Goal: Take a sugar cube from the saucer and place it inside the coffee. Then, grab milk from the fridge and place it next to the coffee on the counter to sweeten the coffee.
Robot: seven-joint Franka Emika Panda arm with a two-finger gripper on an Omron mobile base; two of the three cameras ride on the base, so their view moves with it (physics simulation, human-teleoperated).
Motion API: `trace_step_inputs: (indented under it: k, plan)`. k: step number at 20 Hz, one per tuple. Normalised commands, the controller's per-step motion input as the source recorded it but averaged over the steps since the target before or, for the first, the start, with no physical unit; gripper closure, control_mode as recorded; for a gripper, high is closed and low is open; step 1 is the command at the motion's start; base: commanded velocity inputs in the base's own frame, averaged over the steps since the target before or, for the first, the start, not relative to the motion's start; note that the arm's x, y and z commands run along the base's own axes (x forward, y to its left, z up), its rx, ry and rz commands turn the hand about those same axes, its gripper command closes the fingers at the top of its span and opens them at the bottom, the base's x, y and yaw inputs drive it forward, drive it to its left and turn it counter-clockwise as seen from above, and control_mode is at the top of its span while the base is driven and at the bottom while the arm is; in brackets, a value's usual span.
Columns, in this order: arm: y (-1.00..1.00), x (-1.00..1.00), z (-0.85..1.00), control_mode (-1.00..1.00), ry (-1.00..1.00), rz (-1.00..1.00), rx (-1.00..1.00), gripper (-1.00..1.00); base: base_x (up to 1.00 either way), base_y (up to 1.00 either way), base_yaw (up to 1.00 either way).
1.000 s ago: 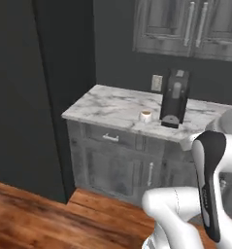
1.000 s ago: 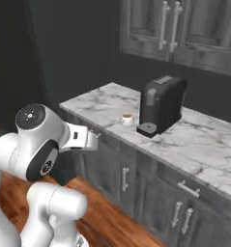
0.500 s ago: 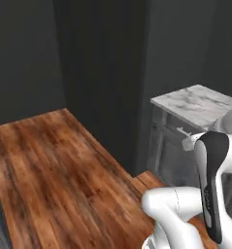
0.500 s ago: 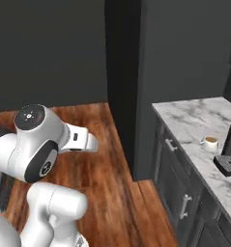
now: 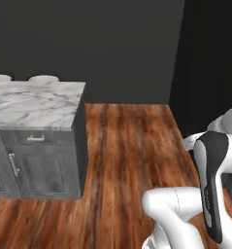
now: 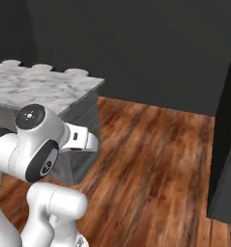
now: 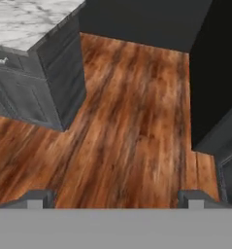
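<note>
Counter of white marble over grey cabinets stands at the left, pale round shapes along its far edge, too blurred to name. Wood floor lies between it and the black fridge at the right. Gripper hangs above the floor, fingertips spread wide, holding nothing.

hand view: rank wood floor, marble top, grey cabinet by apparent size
1. Wood floor, largest by far.
2. Grey cabinet.
3. Marble top, cut off by the frame edge and close to the cabinet in apparent size, so 2 and 3 are unsure.
</note>
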Motion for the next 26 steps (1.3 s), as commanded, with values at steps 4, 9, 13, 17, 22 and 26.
trace_step_inputs:
  k: [4,9,13,17,22,26]
  plan:
    - [0.00,0.00,0.00,1.00,0.00,0.00,0.00,-1.00,-0.04,0.00,0.80]
    - [0.00,0.00,0.00,1.00,0.00,0.00,0.00,-1.00,0.00,0.00,0.72]
    - [0.00,0.00,0.00,1.00,0.00,0.00,0.00,-1.00,0.00,0.00,0.65]
    - [0.00,0.00,0.00,1.00,0.00,0.00,0.00,-1.00,0.00,0.00,0.64]
    - [0.00,0.00,0.00,1.00,0.00,0.00,0.00,-1.00,0.00,0.00,0.62]
    - [0.00,0.00,0.00,1.00,0.00,0.00,0.00,-1.00,0.00,0.00,0.59]
